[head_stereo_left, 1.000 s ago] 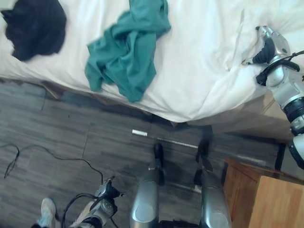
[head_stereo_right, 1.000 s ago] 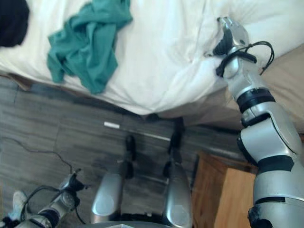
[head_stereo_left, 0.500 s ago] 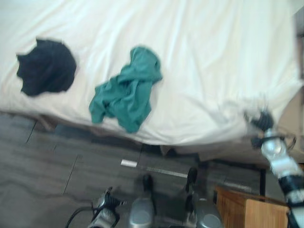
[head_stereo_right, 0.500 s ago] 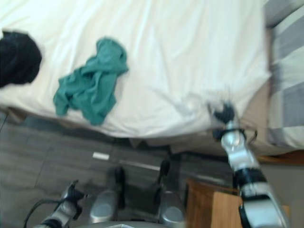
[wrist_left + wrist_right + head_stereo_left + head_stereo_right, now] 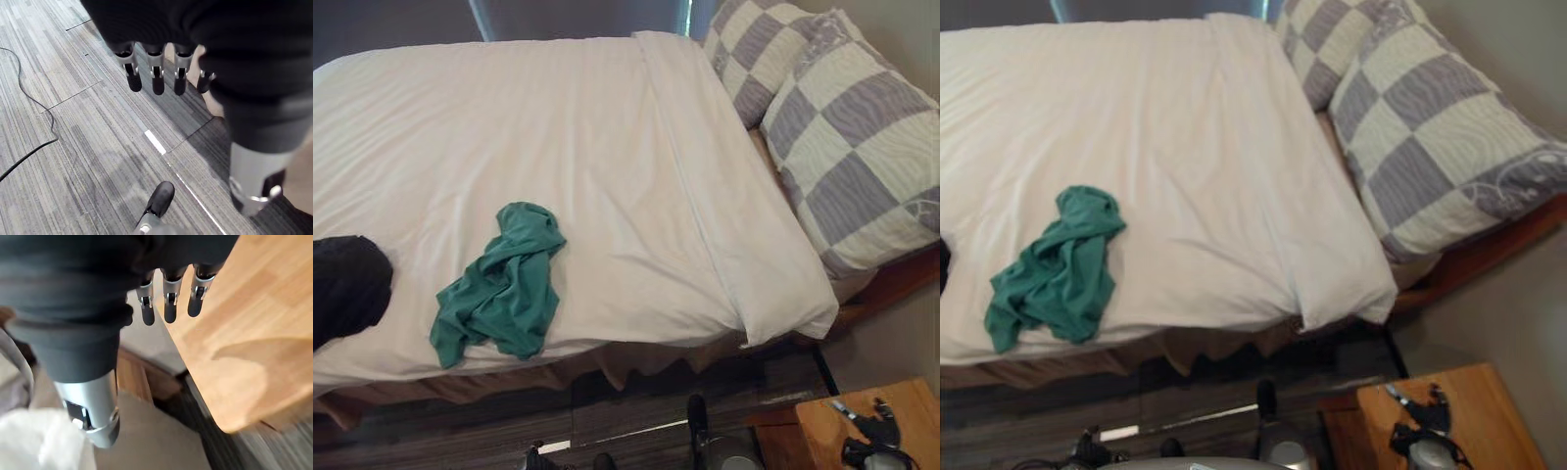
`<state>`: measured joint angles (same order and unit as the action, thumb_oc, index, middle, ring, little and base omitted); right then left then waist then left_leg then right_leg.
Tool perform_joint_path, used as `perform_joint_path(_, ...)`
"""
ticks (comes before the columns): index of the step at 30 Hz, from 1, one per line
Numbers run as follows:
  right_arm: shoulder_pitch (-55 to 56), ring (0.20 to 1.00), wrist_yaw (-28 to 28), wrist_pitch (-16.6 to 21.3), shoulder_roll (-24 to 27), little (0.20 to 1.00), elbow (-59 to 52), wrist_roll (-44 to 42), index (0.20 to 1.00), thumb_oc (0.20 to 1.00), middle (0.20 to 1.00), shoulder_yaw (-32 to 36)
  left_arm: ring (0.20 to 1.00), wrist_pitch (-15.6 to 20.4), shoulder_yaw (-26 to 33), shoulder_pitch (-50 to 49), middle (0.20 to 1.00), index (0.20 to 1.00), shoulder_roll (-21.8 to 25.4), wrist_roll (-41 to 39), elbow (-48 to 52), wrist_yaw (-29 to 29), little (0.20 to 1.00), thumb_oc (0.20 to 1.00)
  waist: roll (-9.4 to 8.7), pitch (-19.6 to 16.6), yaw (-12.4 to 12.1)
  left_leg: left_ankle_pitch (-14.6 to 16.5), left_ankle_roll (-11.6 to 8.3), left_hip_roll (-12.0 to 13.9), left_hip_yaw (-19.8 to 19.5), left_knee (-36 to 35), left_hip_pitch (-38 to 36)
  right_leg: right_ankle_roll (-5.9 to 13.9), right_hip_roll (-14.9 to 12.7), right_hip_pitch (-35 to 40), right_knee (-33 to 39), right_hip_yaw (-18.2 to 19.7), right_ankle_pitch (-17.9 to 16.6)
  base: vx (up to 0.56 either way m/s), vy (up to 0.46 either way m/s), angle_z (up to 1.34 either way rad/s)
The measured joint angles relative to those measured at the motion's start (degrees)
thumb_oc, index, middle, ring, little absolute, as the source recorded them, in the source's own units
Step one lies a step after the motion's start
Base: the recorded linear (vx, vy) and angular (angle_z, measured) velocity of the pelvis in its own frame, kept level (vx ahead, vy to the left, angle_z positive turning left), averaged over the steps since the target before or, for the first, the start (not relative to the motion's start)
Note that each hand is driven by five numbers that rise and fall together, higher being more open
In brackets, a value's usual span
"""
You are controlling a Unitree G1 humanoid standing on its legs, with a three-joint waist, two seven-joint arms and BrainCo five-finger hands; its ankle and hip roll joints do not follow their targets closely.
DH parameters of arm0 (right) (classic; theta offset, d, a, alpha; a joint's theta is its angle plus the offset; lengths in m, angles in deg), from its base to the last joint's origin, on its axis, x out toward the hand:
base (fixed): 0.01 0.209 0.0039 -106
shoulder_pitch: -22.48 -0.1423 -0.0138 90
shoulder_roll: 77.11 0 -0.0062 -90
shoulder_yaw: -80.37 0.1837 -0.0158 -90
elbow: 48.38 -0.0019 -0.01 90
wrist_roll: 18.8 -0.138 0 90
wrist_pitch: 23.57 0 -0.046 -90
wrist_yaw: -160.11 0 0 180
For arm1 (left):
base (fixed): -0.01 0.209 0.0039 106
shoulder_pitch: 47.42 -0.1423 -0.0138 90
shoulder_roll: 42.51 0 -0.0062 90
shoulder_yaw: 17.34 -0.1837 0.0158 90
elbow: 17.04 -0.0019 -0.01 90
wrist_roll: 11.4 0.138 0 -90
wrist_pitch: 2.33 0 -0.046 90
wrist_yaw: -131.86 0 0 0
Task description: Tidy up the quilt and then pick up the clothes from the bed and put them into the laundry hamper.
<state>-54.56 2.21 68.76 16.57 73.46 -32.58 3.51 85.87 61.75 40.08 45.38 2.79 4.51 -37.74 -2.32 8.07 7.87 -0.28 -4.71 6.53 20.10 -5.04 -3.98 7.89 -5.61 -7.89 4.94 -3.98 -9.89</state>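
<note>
Drawn back from the quilt edge since a second ago: right hand now low over the wooden table, fingers straight, apart, empty. Left hand slack above the floor, likewise empty. Well beyond either set of fingertips, crumpled on the smoothed quilt: green shirt, soft, light, floppy, best gathered at its bunched middle. Probably more clothing, the dark heap alongside.

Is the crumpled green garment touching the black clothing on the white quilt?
Apart. In the left eye view, a strip of bare white quilt shows between the crumpled green garment and the black clothing near the bed's edge.
</note>
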Motion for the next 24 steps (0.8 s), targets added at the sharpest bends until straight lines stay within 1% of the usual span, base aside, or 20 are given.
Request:
perform_joint_path(1, -0.21, 0.642, 1.18, 0.05, 0.63, 0.642, -1.13, 0.38, 0.642, 0.642, 0.642, 0.19, 1.0, 0.02, -0.07, -0.02, 1.0, 1.0, -0.23, 0.01, 0.01, 0.09, 1.0, 1.0, 0.02, 0.01, 0.0, -0.03, 0.04, 0.0, -0.05, 0.0, 0.04, 0.0, 0.01, -0.06, 0.0, 0.0, 0.0, -0.01, 0.007, 0.04)
perform_joint_path(2, -0.87, 0.2, 2.94, 0.14, 2.17, 0.2, -3.6, 1.31, 0.2, 0.2, 0.2, 0.3, 1.0, 0.02, -0.6, -0.03, 1.0, 1.0, -0.62, 0.07, -0.01, 0.29, 1.0, 1.0, 0.09, -0.01, -0.04, -0.04, 0.05, -0.02, -0.17, 0.0, 0.45, 0.01, 0.02, -0.26, 0.0, 0.0, 0.0, -0.03, -0.006, 0.04)
perform_joint_path(4, -2.82, 0.2, 5.05, 0.51, 4.55, 0.2, -7.77, 4.44, 0.2, 0.2, 0.2, 0.48, 1.0, 0.07, -1.59, -0.11, 1.0, 1.0, -0.81, 0.35, -0.02, 0.71, 1.0, 1.0, 0.19, -0.08, -0.31, -0.47, 0.28, -0.07, -0.24, 0.0, 1.42, 0.02, 0.01, -1.2, 0.0, 0.07, -0.03, -0.17, -0.049, 0.0)
perform_joint_path(5, -5.32, 0.2, 6.07, 0.15, 7.33, 0.2, -12.27, 6.18, 0.2, 0.2, 0.2, -1.46, 1.0, 0.14, -2.87, -0.13, 1.0, 1.0, -0.65, 0.49, 0.85, 0.99, 1.0, 1.0, 0.29, 0.39, -0.54, -0.7, 0.35, -0.22, -0.27, 0.59, 3.18, 0.44, -0.18, -2.51, -0.01, 0.29, -0.31, -0.29, -0.084, -0.03)
perform_joint_path(6, -6.94, 0.2, 6.05, 1.39, 9.36, 0.2, -13.36, 7.72, 0.2, 0.2, 0.2, -2.5, 1.0, 0.12, -3.52, 0.47, 1.0, 1.0, -0.41, 0.58, 0.52, 1.0, 1.0, 1.0, 0.2, 0.75, 0.13, -0.79, 0.38, -0.29, -0.31, 1.02, 3.93, 0.8, -0.35, -3.34, -0.03, 0.59, -0.59, -0.2, -0.06, 0.07)
perform_joint_path(7, -9.98, 0.2, 6.25, 2.47, 10.42, 0.2, -14.65, 9.27, 0.2, 0.2, 0.2, -2.81, 1.0, 0.12, -3.21, 0.73, 1.0, 1.0, -0.27, 0.56, 0.6, 1.03, 1.0, 1.0, 0.3, 1.23, -0.81, -1.63, -0.06, -0.54, -0.86, 1.65, 5.17, 0.99, -0.57, -3.96, -0.47, 0.37, -1.37, -0.27, -0.106, 0.41)
perform_joint_path(8, -21.39, 0.2, 6.82, 3.53, 16.87, 0.2, -14.01, 10.76, 0.2, 0.2, 0.2, -8.38, 1.0, 0.49, -5.66, 4.9, 1.0, 1.0, 0.53, 0.5, 0.94, 1.17, 1.0, 1.0, 0.31, 4.85, -2.41, -1.45, -0.07, -0.5, -3.21, 5.71, 9.48, 0.67, -1.09, -6.03, -0.96, -0.33, -2.96, -0.22, -0.101, 0.41)
perform_joint_path(10, -28.65, 0.2, 6.87, 3.78, 17.65, 0.2, -12.6, 11.2, 0.2, 0.2, 0.2, -10.63, 1.0, 1.43, -5.77, 5.67, 1.0, 1.0, 1.0, 0.33, 2.71, 1.37, 1.0, 1.0, 1.2, 7.59, -4.85, -1.44, -0.17, 0.03, -3.58, 7.09, 11.99, 0.63, -1.01, -7.58, -1.6, -0.92, -2.86, -0.14, -0.071, 0.21)
perform_joint_path(11, -35.77, 0.2, 7.73, 4.04, 19.23, 0.2, -7.65, 11.13, 0.2, 0.2, 0.2, -14.82, 1.0, 1.81, -7.88, 6.79, 1.0, 1.0, 1.87, -0.18, 3.19, 1.78, 1.0, 1.0, 0.86, 9.17, -4.09, -0.61, -0.55, 0.3, -4.25, 9.28, 13.82, 0.56, -1.17, -9.16, -2.74, -1.22, -2.65, -0.08, -0.038, 0.41)
perform_joint_path(12, -44.16, 0.2, 6.85, 3.59, 20.97, 0.2, -3.19, 11.01, 0.2, 0.2, 0.2, -17.23, 1.0, 2.05, -8.35, 9.82, 1.0, 1.0, 2.32, -0.55, 3.63, 2.16, 1.0, 1.0, 2.62, 12.47, -5.75, -0.76, -0.68, 0.34, -5.99, 9.83, 16.07, 0.6, -1.29, -10.34, -2.87, -2.42, -2.69, -0.13, -0.046, 0.46)
perform_joint_path(14, -49.37, 0.2, 6.79, 3.81, 19.58, 0.2, 1.92, 10.66, 0.2, 0.2, 0.2, -18.72, 1.0, 2.1, -8.62, 10.25, 1.0, 1.0, 2.76, -0.81, 5.29, 2.81, 1.0, 1.0, 3.67, 14.5, -7.89, -1.75, -0.61, 0.37, -6.72, 9.53, 17.28, 0.58, -1.14, -12.09, -4.1, -2.64, -2.69, -0.12, -0.028, 0.25)
perform_joint_path(15, -55.04, 0.2, 6.93, 3.95, 17.15, 0.2, 8.91, 8.41, 0.2, 0.2, 0.2, -19.8, 1.0, 2.39, -9.75, 10.72, 1.0, 1.0, 3.18, -2.71, 5.91, 3.43, 1.0, 1.0, 3.88, 16.34, -8.65, -1.99, -0.89, 0.57, -6.79, 10.84, 19.35, 0.32, -1.15, -14.68, -6.22, -2.28, -2.46, -0.1, -0.037, 0.05)
perform_joint_path(16, -56.79, 0.2, 6.97, 3.59, 16.07, 0.2, 11.96, 6.97, 0.2, 0.2, 0.2, -19.84, 1.0, 2.25, -9.66, 11.64, 1.0, 1.0, 3.08, -2.94, 6.0, 3.4, 1.0, 1.0, 4.2, 17.84, -9.21, -2.02, -0.86, 0.51, -6.81, 11.15, 20.91, 0.32, -1.37, -16.19, -6.77, -2.37, -2.42, -0.09, -0.04, 0.06)
perform_joint_path(17, -56.73, 0.2, 7.92, 5.01, 14.6, 0.2, 12.51, 5.92, 0.2, 0.2, 0.2, -17.74, 1.0, 2.2, -9.47, 12.05, 1.0, 1.0, 3.29, -4.26, 6.31, 3.6, 1.0, 1.0, 4.22, 19.61, -9.34, -2.5, -0.73, 0.54, -6.93, 11.33, 21.53, 0.12, -1.55, -17.05, -7.81, -2.5, -2.29, -0.06, -0.031, 0.13)
perform_joint_path(18, -55.89, 0.2, 8.67, 6.68, 13.66, 0.2, 11.45, 5.79, 0.2, 0.2, 0.2, -15.94, 1.0, 2.02, -9.36, 12.34, 1.0, 1.0, 3.31, -5.16, 6.23, 3.79, 1.0, 1.0, 4.07, 21.32, -9.17, -2.59, -0.69, 0.54, -7.02, 11.74, 21.51, -0.28, -1.62, -17.12, -8.58, -2.51, -2.02, -0.03, -0.011, 0.1)
perform_joint_path(19, -55.78, 0.2, 8.87, 7.65, 13.1, 0.2, 11.33, 5.69, 0.2, 0.2, 0.2, -15.05, 1.0, 1.84, -9.31, 12.36, 1.0, 1.0, 3.37, -5.17, 6.01, 3.9, 1.0, 1.0, 3.7, 21.91, -8.79, -2.34, -0.6, 0.51, -7.12, 12.19, 21.5, -0.71, -1.82, -17.15, -9.25, -2.54, -1.71, -0.02, 0.006, 0.06)
perform_joint_path(21, -54.82, 0.2, 8.45, 7.52, 12.34, 0.2, 11.19, 3.53, 0.2, 0.2, 0.2, -14.86, 1.0, 1.78, -9.17, 12.52, 1.0, 1.0, 3.39, -5.16, 5.56, 4.04, 1.0, 1.0, 2.82, 22.12, -8.27, -2.0, -0.6, 0.27, -6.96, 12.29, 20.77, -0.86, -2.0, -16.85, -9.75, -2.43, -1.38, 0.0, 0.0, 0.0)
perform_joint_path(22, -52.2, 0.2, 8.13, 9.16, 9.88, 0.2, 11.35, 3.53, 0.2, 0.2, 0.2, -13.29, 1.0, 1.76, -9.07, 12.54, 1.0, 1.0, 3.52, -5.17, 5.5, 4.82, 1.0, 1.0, 2.22, 21.88, -7.92, -1.74, -0.71, 0.38, -6.91, 13.19, 20.58, -2.02, -2.05, -17.22, -11.63, -2.29, -0.39, 0.03, -0.003, -0.01)
perform_joint_path(23, -49.52, 0.2, 7.84, 11.07, 7.58, 0.2, 11.22, 3.34, 0.2, 0.2, 0.2, -11.46, 1.0, 1.73, -8.24, 12.64, 1.0, 1.0, 3.49, -5.15, 5.0, 5.21, 1.0, 1.0, 1.45, 21.74, -7.94, -1.19, -0.1, 0.48, -6.91, 13.19, 19.53, -2.07, -2.16, -16.55, -12.67, -2.18, 0.63, 0.0, 0.0, 0.0)
perform_joint_path(24, -49.09, 0.2, 7.72, 11.11, 7.37, 0.2, 10.96, 2.53, 0.2, 0.2, 0.2, -11.76, 1.0, 1.72, -8.24, 12.64, 1.0, 1.0, 3.55, -5.15, 4.91, 5.45, 1.0, 1.0, 1.24, 21.63, -7.87, -1.01, -0.01, 0.44, -6.84, 13.09, 19.08, -1.91, -2.16, -16.19, -12.6, -2.06, 0.75, 0.07, 0.013, -0.04)
